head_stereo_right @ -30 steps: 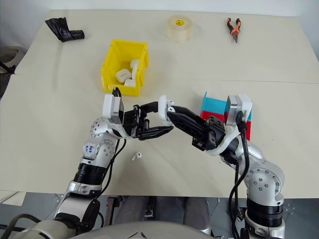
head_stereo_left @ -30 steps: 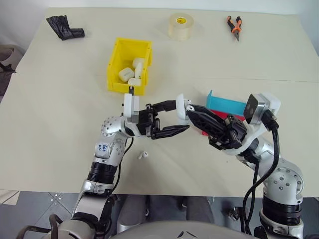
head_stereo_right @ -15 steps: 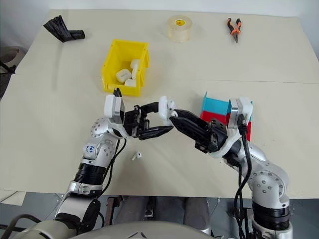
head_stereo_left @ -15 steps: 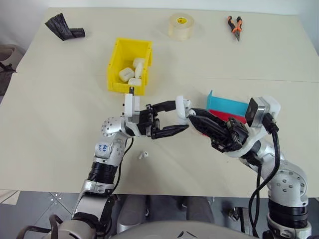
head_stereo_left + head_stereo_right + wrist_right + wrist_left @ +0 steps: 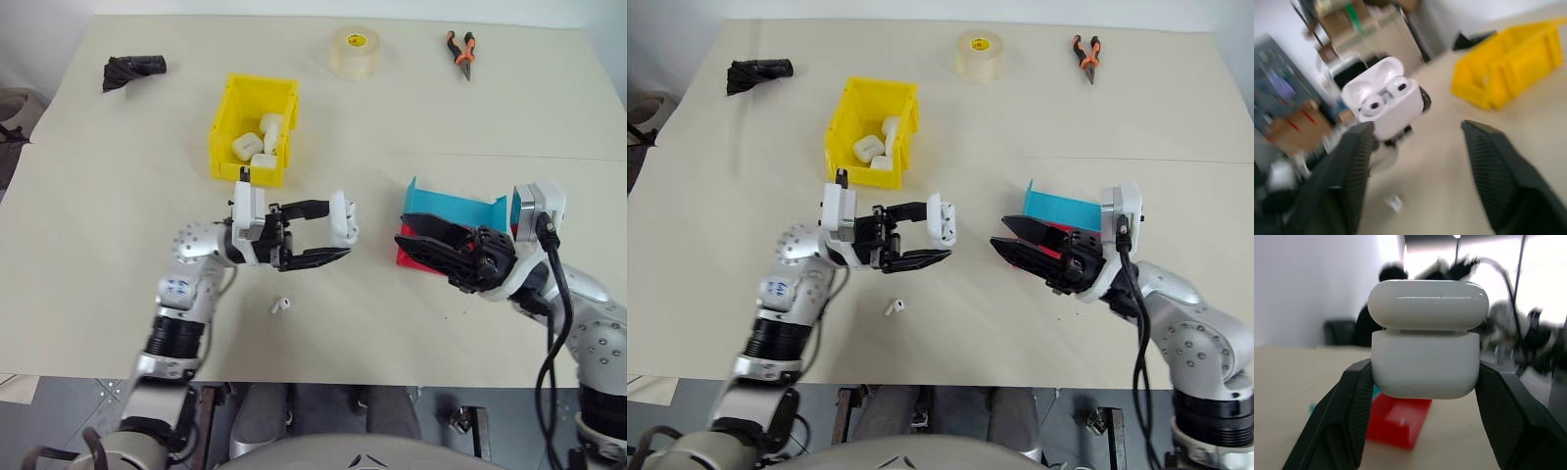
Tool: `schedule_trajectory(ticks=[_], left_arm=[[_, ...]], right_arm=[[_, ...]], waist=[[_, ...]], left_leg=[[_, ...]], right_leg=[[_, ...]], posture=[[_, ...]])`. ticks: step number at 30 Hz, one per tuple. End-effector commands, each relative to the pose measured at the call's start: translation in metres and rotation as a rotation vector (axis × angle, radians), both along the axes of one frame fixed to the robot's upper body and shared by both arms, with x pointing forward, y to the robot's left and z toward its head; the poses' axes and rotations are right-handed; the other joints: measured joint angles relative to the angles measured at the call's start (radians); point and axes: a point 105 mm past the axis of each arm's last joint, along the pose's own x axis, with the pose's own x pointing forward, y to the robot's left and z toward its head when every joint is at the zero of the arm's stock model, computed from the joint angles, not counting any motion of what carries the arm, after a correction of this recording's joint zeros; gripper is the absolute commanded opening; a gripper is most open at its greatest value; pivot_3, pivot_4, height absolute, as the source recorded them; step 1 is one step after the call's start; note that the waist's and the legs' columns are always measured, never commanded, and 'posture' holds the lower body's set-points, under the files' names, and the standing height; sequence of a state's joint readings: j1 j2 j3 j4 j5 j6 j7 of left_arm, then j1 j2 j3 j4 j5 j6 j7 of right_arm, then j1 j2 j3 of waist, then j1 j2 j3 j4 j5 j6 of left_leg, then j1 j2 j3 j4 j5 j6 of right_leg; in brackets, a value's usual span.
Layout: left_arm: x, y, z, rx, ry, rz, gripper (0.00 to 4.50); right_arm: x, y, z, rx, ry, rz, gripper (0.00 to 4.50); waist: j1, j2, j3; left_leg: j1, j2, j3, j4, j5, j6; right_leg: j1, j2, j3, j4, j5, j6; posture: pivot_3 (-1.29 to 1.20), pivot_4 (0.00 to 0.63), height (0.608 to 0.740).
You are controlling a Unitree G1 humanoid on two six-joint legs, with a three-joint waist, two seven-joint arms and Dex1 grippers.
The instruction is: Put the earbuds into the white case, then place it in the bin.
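My left gripper (image 5: pixel 336 231) is shut on the white case (image 5: pixel 343 217) and holds it above the table, out in front of the yellow bin (image 5: pixel 223 110). In the right wrist view the case (image 5: pixel 1383 95) has its lid up, with two earbuds seated inside. From the left wrist camera the case (image 5: pixel 1427 340) sits squeezed between both fingers. My right gripper (image 5: pixel 409 243) is open and empty, off to the right of the case and clear of it. One loose earbud (image 5: pixel 281 305) lies on the table below the left gripper.
The bin holds several other white cases. A blue and red tray (image 5: pixel 446 210) stands behind my right gripper. At the far edge are a tape roll (image 5: pixel 355 51), orange-handled pliers (image 5: pixel 461 49) and a black object (image 5: pixel 134 70).
My right gripper has let go of the case, opened and drawn back to the right. The left gripper has shifted a little left with the case. The black object at the far left lies differently.
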State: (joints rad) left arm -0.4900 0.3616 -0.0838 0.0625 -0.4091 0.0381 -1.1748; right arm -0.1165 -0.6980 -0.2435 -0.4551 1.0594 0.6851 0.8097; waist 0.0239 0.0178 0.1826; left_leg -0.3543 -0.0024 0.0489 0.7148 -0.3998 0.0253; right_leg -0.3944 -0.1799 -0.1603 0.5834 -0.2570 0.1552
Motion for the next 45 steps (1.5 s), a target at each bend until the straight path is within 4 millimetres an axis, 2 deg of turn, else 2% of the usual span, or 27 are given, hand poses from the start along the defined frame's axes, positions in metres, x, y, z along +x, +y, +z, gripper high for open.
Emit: schedule_trajectory(ticks=[1,5,6,10,14,20,24,29,32,36,39,43,45], left_arm=[[-0.004,-0.009,-0.011,0.242,-0.193,-0.058,2.75],[0.003,-0.022,-0.007,0.258,-0.185,-0.035,2.75],[0.002,-0.026,-0.007,0.257,-0.183,-0.044,2.75],[0.0,-0.035,-0.01,0.254,-0.153,-0.049,2.75],[-0.004,-0.036,-0.011,0.228,-0.155,-0.06,2.75],[-0.009,-0.031,-0.001,0.138,-0.154,-0.062,2.75],[-0.01,-0.011,0.005,0.048,-0.144,-0.021,2.75],[-0.013,0.009,0.014,-0.059,-0.107,0.031,2.75],[-0.013,0.038,0.019,-0.15,-0.072,0.199,2.75],[0.0,0.065,0.018,-0.177,-0.099,0.48,2.75],[0.009,0.084,0.015,-0.24,-0.001,0.645,2.75],[0.026,0.107,0.018,-0.35,0.095,0.854,2.75],[0.041,0.116,0.024,-0.389,0.147,0.93,2.75]], right_arm=[[-0.003,0.011,0.007,-0.098,-0.138,0.066,1.47],[-0.009,0.032,0.014,-0.119,-0.218,0.167,0.13],[-0.01,0.037,0.016,-0.112,-0.223,0.186,0.02],[-0.011,0.053,0.02,-0.111,-0.243,0.232,0.02],[-0.009,0.056,0.006,-0.189,-0.207,0.237,0.02],[0.0,0.031,-0.011,-0.25,-0.141,0.158,0.02],[0.001,0.01,-0.009,-0.259,-0.156,0.088,0.02],[0.003,-0.003,-0.005,-0.235,-0.17,0.011,0.02],[0.009,-0.012,0.012,-0.191,-0.317,-0.11,0.62],[0.015,-0.03,0.017,-0.255,-0.431,-0.193,2.01],[0.017,-0.041,0.019,-0.279,-0.474,-0.235,3.0],[0.018,-0.042,0.014,-0.29,-0.478,-0.247,4.41],[0.019,-0.039,0.011,-0.285,-0.473,-0.251,4.47]], waist=[[0.0,0.0,0.0],[0.002,0.0,0.0],[0.002,-0.001,0.0],[0.0,-0.001,0.0],[0.0,-0.001,0.0],[0.001,-0.001,0.0],[0.0,-0.001,0.001],[0.0,-0.001,0.001],[-0.002,-0.001,0.001],[0.003,-0.001,0.0],[0.005,-0.002,0.0],[0.003,-0.002,0.0],[0.002,-0.002,0.0]], left_leg=[[0.0,0.0,0.0,0.0,0.0,0.0],[0.0,0.0,0.0,0.0,0.0,0.0],[0.0,0.0,0.0,0.001,0.0,0.0],[-0.001,0.0,-0.001,0.001,0.0,0.0],[-0.001,0.0,-0.001,0.001,0.0,0.0],[-0.001,0.0,-0.001,0.001,0.0,0.0],[-0.001,0.0,-0.001,0.001,0.0,0.0],[0.0,0.001,-0.001,0.001,0.0,0.0],[0.0,0.001,-0.001,0.001,0.0,0.0],[0.0,0.001,-0.001,0.0,0.0,0.0],[0.0,0.0,-0.002,0.001,0.0,0.0],[0.0,0.0,-0.002,0.0,0.0,0.0],[0.001,0.0,-0.002,0.0,0.0,0.0]], right_leg=[[0.0,0.0,0.0,0.0,0.0,0.0],[0.0,0.0,0.0,0.0,0.0,0.0],[0.0,0.0,0.0,0.0,0.0,0.0],[0.0,0.0,-0.001,0.0,0.0,0.0],[0.0,0.0,-0.001,0.0,0.0,0.0],[0.0,0.0,-0.001,0.0,0.0,0.0],[0.0,0.0,-0.001,0.0,0.0,0.0],[0.0,0.0,0.0,0.0,0.0,0.0],[0.0,0.0,0.0,0.0,0.0,0.0],[0.0,0.0,0.0,0.0,0.0,0.0],[0.001,-0.001,0.0,0.0,0.0,0.0],[0.001,0.0,0.0,0.0,0.0,0.0],[0.001,0.0,0.0,0.0,0.0,0.0]], posture=[[0.0,0.15,0.74],[0.0,0.15,0.74],[0.0,0.15,0.74],[0.0,0.15,0.74],[0.0,0.15,0.74],[0.0,0.15,0.74],[0.0,0.15,0.74],[0.0,0.15,0.74],[0.0,0.15,0.74],[0.0,0.15,0.74],[0.0,0.15,0.74],[0.0,0.15,0.74],[0.0,0.15,0.74]])
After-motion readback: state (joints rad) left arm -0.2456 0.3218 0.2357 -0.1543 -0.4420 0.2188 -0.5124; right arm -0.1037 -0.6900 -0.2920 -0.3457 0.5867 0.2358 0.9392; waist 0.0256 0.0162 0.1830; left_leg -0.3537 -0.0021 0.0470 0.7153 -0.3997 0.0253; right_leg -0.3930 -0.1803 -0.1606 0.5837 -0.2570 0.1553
